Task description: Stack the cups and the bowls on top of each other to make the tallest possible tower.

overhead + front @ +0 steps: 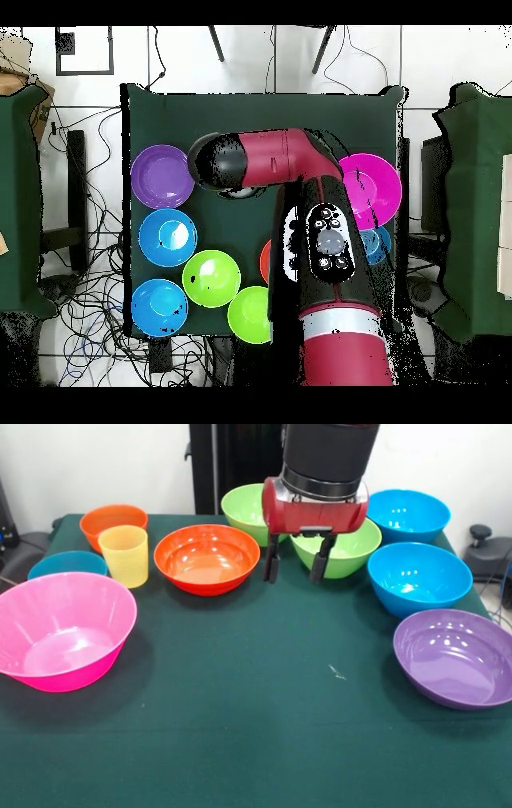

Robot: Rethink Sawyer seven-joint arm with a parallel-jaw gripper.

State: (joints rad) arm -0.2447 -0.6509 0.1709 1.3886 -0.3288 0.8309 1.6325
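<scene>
My black two-fingered claw [297, 568] hangs open and empty high above the bench's open middle, nearer the front camera than the glossy orange plastic bowl [206, 558] and lime green plastic bowl [339, 548].

No text, label, brand, number or sign can be read anywhere, neither on the bowls nor on the arm.
</scene>
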